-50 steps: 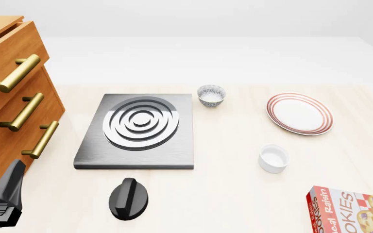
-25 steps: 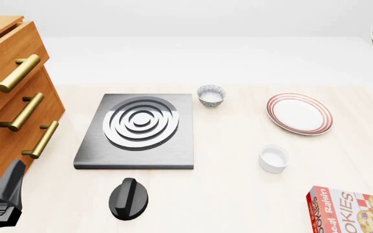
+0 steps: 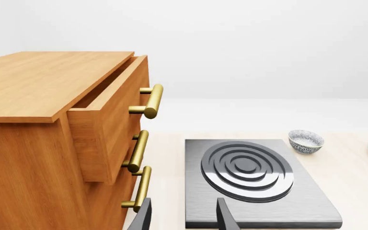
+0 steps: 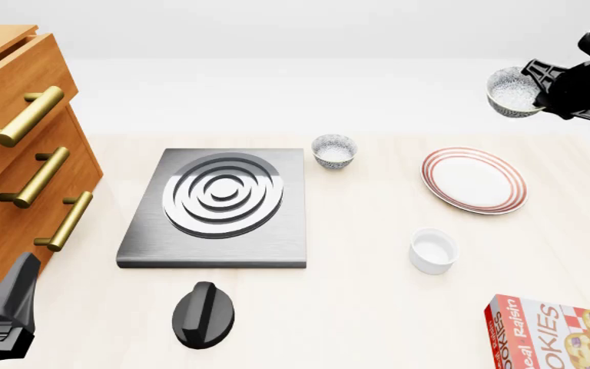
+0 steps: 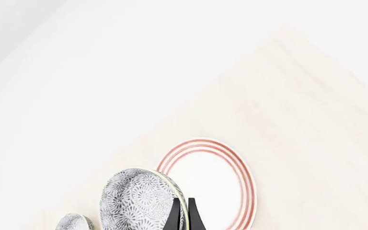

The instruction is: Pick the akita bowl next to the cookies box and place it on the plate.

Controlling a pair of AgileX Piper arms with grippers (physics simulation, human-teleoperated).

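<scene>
My right gripper [image 4: 533,83] is shut on the rim of the akita bowl [image 4: 512,93], which it holds tilted in the air at the far right, above and behind the plate [image 4: 475,180]. In the right wrist view the speckled bowl [image 5: 139,199] hangs beside the shut fingers [image 5: 182,214], with the red-ringed plate [image 5: 210,184] below. The cookies box [image 4: 556,334] lies at the near right corner. My left gripper [image 4: 3,319] waits low at the near left, and it [image 3: 182,220] is open with nothing in it.
A second speckled bowl [image 4: 334,151] stands beside the stove plate [image 4: 218,204], and it [image 3: 305,141] also shows in the left wrist view. A plain white cup [image 4: 432,250] sits in front of the plate. A black knob [image 4: 203,314] lies near the front edge. A wooden drawer cabinet [image 4: 18,154] fills the left.
The right gripper has come into the front view from the top right edge with the bowl, moving left and down toward the plate. The left arm has not moved.
</scene>
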